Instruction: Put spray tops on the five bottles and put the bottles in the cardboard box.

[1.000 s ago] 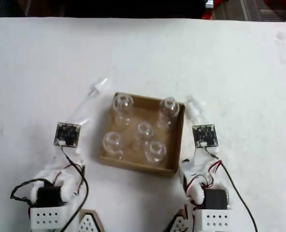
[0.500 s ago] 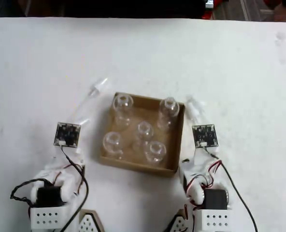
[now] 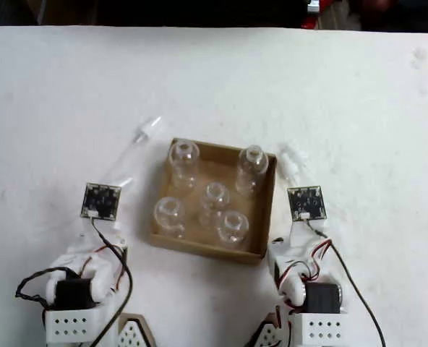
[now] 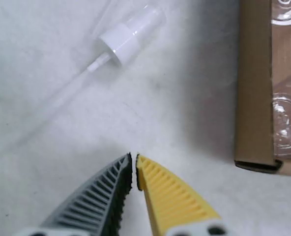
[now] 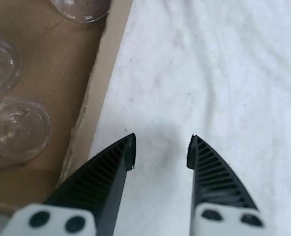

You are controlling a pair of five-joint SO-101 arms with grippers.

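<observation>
The cardboard box (image 3: 266, 217) lies mid-table with several clear bottles (image 3: 215, 195) standing upright inside it. A white spray top (image 3: 146, 130) with a long clear tube lies on the table left of the box. In the left wrist view this spray top (image 4: 128, 34) is well ahead of my left gripper (image 4: 134, 164), whose grey and yellow fingers are shut on nothing. A second, faint spray top (image 3: 290, 155) lies off the box's right far corner. My right gripper (image 5: 160, 147) stands open over bare table just right of the box wall (image 5: 103, 73), near the bottles (image 5: 17, 128).
Both arm bases sit at the near table edge, the left arm (image 3: 73, 293) and the right arm (image 3: 311, 296). White table stretches wide behind and to either side of the box. The box corner (image 4: 256, 162) lies to one side of my left gripper.
</observation>
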